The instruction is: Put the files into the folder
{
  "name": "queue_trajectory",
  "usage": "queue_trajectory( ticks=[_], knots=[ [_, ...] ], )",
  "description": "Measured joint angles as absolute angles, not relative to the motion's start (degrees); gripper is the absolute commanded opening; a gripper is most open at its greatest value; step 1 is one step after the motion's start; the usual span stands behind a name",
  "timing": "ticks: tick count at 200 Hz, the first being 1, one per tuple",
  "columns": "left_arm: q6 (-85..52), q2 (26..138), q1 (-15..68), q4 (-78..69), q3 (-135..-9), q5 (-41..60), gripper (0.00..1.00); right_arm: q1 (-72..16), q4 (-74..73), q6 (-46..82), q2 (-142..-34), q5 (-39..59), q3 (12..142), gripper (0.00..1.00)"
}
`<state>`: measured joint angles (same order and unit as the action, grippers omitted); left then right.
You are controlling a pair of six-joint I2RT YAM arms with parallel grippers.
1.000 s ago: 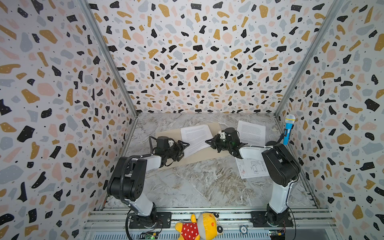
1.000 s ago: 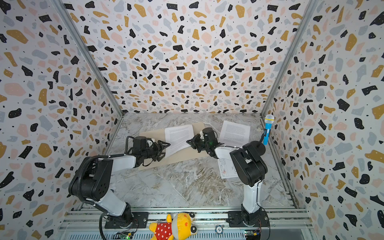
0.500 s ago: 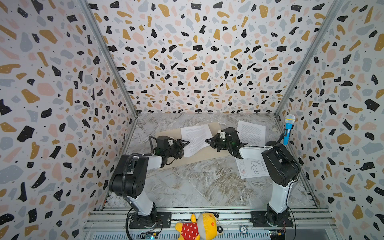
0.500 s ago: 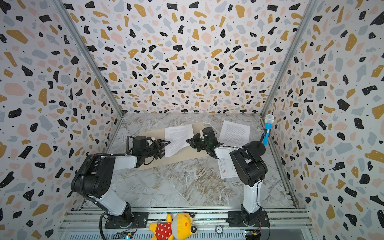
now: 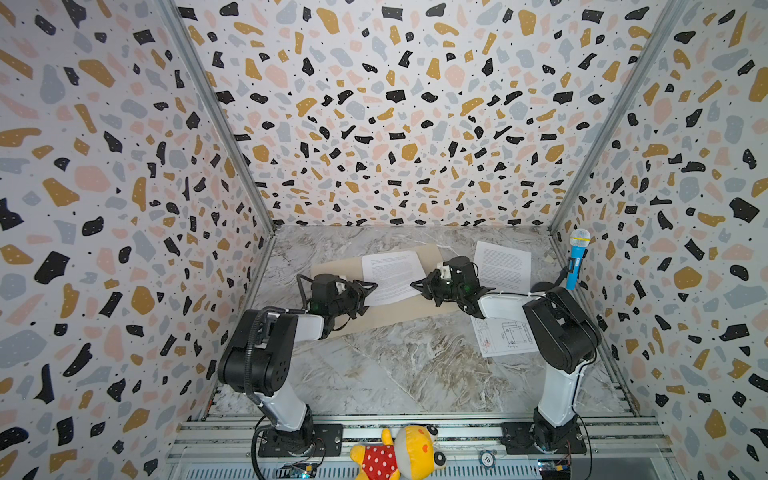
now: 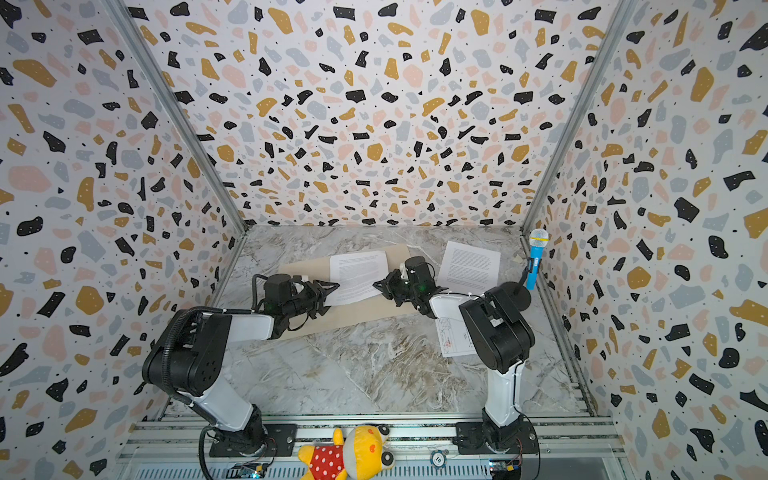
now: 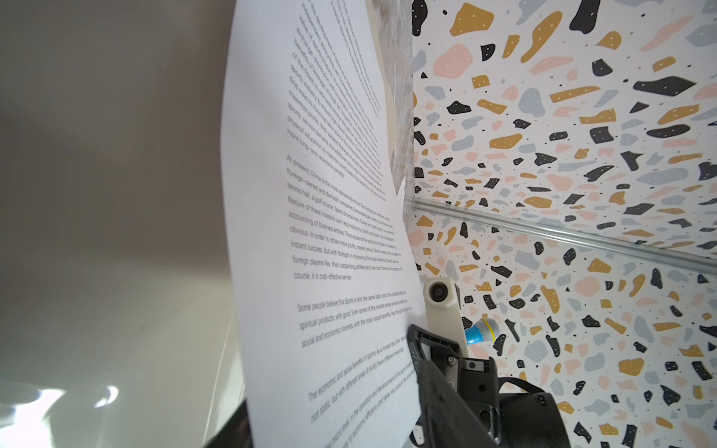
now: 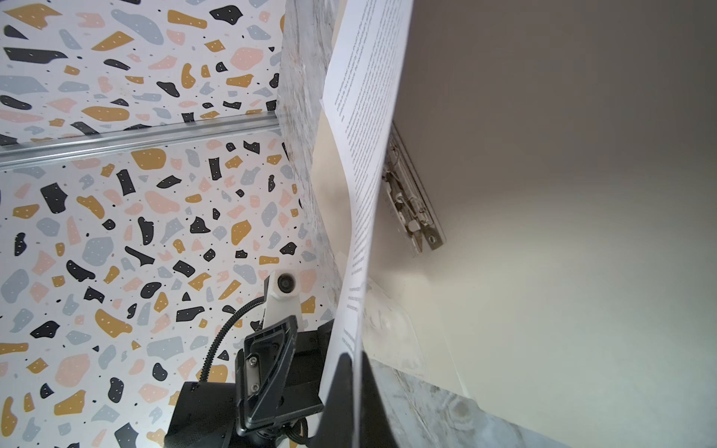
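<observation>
Marble-veined tabletop, near right edge: line-drawing sheet flat, untouched. Mid-table over the open matte tan card folder: thin text sheet bowed upward, right edge pinched in the clamped right gripper; left gripper holding still at its left edge, jaws narrowing, not yet clamped, likely squaring it against the metal clip. Far right corner: second text sheet flat, unfiled.

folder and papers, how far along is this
Done: the folder lies open. In hand: one text sheet over it, right fingers pinching one edge, left fingers open at the opposite edge. To do: a second text sheet and the drawing sheet lie on the table, outside it.
</observation>
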<state>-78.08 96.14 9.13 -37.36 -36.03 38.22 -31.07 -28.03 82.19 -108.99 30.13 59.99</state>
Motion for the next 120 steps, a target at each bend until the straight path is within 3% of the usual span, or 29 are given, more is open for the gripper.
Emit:
queue_trajectory(
  ticks=[24, 120],
  knots=[
    [-78.11, 96.18, 9.13, -37.43, -36.03, 38.20, 0.33, -30.98, -26.76, 80.90, -108.97, 30.13, 59.83, 0.04],
    [-77.14, 96.66, 9.13, -37.12, -35.86, 38.22, 0.21, -30.70, -25.47, 79.37, -107.92, 30.17, 58.22, 0.06]
  ],
)
